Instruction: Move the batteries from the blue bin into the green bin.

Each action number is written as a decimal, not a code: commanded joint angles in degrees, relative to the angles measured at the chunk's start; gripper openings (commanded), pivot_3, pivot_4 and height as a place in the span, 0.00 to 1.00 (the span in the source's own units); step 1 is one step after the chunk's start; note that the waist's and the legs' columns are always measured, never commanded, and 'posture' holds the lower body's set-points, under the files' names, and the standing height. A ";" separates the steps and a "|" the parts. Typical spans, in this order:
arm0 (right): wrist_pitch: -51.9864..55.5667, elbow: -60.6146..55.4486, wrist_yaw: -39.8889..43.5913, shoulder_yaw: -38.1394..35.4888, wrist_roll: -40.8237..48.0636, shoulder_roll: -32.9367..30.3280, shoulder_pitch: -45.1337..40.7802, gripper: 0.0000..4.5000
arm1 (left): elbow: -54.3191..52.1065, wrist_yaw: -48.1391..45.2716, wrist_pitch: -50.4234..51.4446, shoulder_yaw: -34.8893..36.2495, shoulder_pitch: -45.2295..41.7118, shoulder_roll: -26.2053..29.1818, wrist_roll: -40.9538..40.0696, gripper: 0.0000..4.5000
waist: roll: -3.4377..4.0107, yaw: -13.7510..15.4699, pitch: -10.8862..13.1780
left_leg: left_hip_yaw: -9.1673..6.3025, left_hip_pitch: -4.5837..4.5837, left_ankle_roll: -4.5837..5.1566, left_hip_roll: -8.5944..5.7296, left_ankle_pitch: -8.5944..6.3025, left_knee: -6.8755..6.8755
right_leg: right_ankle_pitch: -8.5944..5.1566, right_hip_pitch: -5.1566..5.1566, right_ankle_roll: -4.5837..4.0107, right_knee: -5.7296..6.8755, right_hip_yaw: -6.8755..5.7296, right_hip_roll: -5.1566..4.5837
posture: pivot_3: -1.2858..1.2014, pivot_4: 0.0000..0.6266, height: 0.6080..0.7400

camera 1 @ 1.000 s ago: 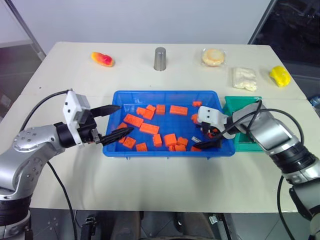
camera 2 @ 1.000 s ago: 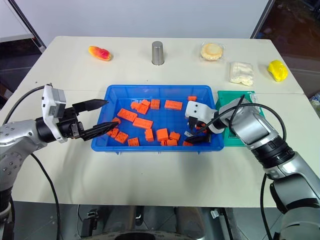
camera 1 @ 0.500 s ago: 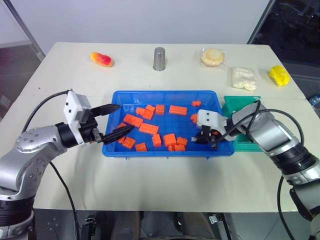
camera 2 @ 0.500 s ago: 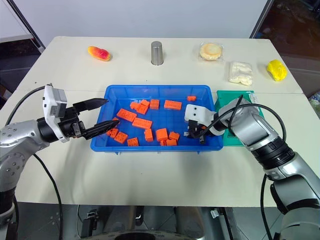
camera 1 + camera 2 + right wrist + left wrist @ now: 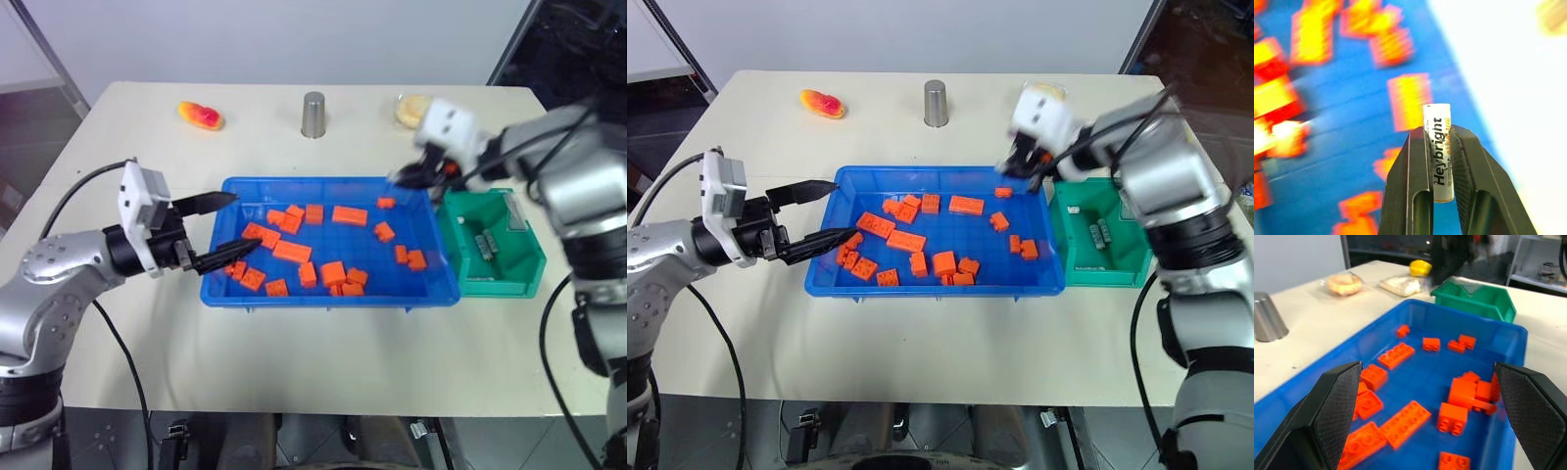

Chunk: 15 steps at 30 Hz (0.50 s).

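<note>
The desk (image 5: 294,352) carries the blue bin (image 5: 323,183) at its centre, long axis running along the front edge. The green bin (image 5: 529,257) stands just beside the blue bin's right end.

The blue bin holds orange blocks (image 5: 292,252) scattered over its floor; no exact count is possible.

Along the desk's far edge stand, left to right: one red-and-yellow item (image 5: 201,116), one metal cup (image 5: 313,115), one wrapped round item (image 5: 409,108) partly hidden by the right arm.

In the green bin lie two batteries (image 5: 484,244) side by side, long axes running roughly front to back; a third small light piece (image 5: 516,223) near them cannot be identified.

The right pincer (image 5: 1442,161) is above the blue bin's far right corner, pressed onto one battery (image 5: 1438,149). That battery is white with black lettering, its long axis along the fingers, one end projecting past the fingertips.

The left pincer (image 5: 223,230) is spread and holds nothing, pointing level over the blue bin's left end, with blocks below it.
</note>
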 commanded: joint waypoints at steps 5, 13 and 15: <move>-1.36 1.99 0.04 -5.62 -1.61 -10.83 5.39 0.01 | 4.50 -5.04 -3.85 -4.82 -4.83 -0.56 3.66 1.00 | 0.00 -0.34 0.00 | 0.09 -0.03 0.00 -0.03 0.00 0.01 | 0.01 0.03 0.02 -0.15 0.04 -0.04 | 0.52 0.24 1.00; 2.71 -2.17 -1.49 -11.51 1.27 -13.25 17.09 0.01 | 8.58 -7.84 -5.72 -7.05 -7.22 -1.90 6.58 1.00 | 0.04 -1.49 0.00 | 0.11 0.04 0.01 0.05 0.00 0.00 | 0.00 -0.01 0.01 -0.02 0.08 0.06 | 0.52 0.24 1.00; 2.55 -1.87 -2.18 -12.37 1.77 -13.01 18.91 0.01 | 9.18 -8.12 -6.03 -7.33 -7.46 -2.12 7.06 1.00 | 0.04 -1.63 0.00 | 0.13 0.03 0.01 0.04 0.00 0.02 | 0.01 -0.01 0.01 0.00 0.10 0.03 | 0.52 0.24 1.00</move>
